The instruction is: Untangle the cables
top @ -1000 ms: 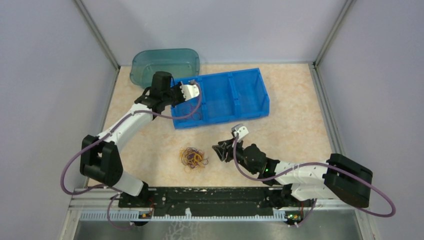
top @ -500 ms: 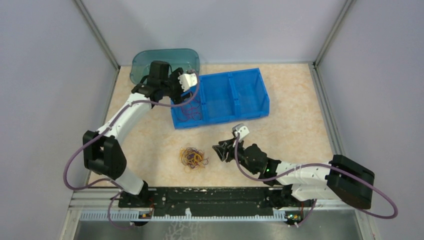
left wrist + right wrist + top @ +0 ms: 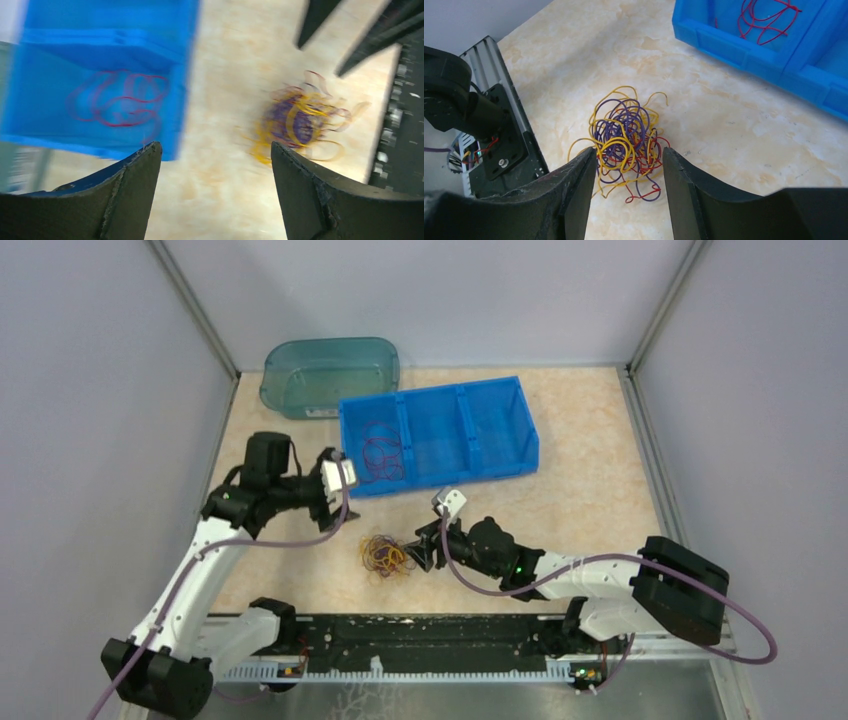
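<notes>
A tangled clump of yellow, purple and red cables point(image 3: 386, 555) point(image 3: 626, 137) point(image 3: 300, 120) lies on the beige table near the front. One loose red cable point(image 3: 380, 455) point(image 3: 117, 102) point(image 3: 769, 17) lies in the left compartment of the blue bin point(image 3: 500, 400). My right gripper point(image 3: 424, 552) point(image 3: 629, 155) is open, low over the table just right of the clump, which lies below and beyond the fingertips. My left gripper point(image 3: 342, 502) point(image 3: 216, 150) is open and empty, above the table between the bin's front left corner and the clump. The left wrist view is blurred.
A teal translucent tub point(image 3: 330, 370) stands behind the bin at the back left. The black mounting rail point(image 3: 400, 630) runs along the near edge, close to the clump. Grey enclosure walls close in the table on three sides.
My left gripper opened, left the red cable in the bin and pulled back toward the front left. My right gripper moved left up to the clump and widened.
</notes>
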Available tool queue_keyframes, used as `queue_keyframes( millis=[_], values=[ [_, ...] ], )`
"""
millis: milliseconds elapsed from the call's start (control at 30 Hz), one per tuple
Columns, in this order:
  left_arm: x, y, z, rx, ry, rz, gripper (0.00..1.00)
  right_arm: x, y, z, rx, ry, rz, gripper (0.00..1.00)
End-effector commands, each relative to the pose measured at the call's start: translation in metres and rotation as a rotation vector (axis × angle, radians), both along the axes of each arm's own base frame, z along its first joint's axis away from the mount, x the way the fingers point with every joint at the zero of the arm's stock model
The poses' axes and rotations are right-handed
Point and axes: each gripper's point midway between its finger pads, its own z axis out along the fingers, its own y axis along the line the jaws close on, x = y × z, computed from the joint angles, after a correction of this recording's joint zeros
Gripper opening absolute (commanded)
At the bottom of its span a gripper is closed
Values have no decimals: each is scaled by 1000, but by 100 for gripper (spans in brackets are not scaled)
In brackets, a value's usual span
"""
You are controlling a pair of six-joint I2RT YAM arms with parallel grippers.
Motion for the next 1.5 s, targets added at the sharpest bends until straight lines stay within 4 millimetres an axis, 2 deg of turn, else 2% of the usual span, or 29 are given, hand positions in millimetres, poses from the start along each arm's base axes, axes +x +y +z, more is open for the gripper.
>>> queue_keyframes(
  millis=[0, 300, 567, 733, 800, 867, 1000, 1067, 1200, 1333, 1467],
  values=[
    [-54, -14, -50, -47, 193, -111, 84, -4, 17, 29, 66, -48, 62, 52],
    [-57, -20, -110, 33, 374, -145, 71, 1, -7, 23, 81, -30, -34, 51],
    [-74, -23, -135, 100, 570, -240, 67, 1, -25, 18, 78, -15, -87, 48],
    [-75, -28, -139, 109, 580, -271, 66, 2, -29, 16, 75, -13, -100, 45],
    [-72, -31, -140, 103, 575, -273, 61, 2, -28, 17, 77, -12, -100, 44],
    [-70, -33, -141, 103, 573, -276, 54, 2, -27, 19, 81, -12, -98, 42],
    [-64, -36, -139, 100, 552, -270, 28, 3, -26, 22, 86, -12, -96, 40],
    [-62, -36, -137, 101, 547, -268, 21, 2, -25, 22, 86, -11, -94, 39],
    [-58, -34, -130, 116, 506, -259, 20, 2, -23, 24, 91, -12, -86, 39],
    [-54, -33, -122, 118, 448, -247, 27, 2, -21, 24, 95, -13, -79, 39],
    [-55, -33, -123, 120, 433, -234, 23, 1, -19, 26, 102, -12, -73, 39]
  ],
)
